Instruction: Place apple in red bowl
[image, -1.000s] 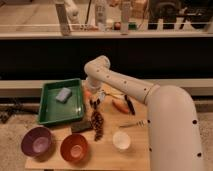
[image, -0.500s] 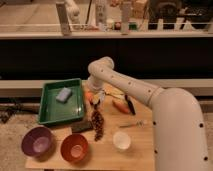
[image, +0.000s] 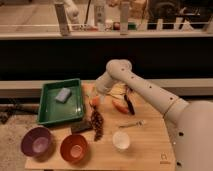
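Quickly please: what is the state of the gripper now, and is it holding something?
Gripper: down at the apple, beside the green tray; its state cannot be told.

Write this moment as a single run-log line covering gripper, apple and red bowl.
gripper: just above apple | apple: not in bowl | red bowl: empty, beside purple bowl

Robot lab (gripper (image: 96, 96) over tbl (image: 147, 145))
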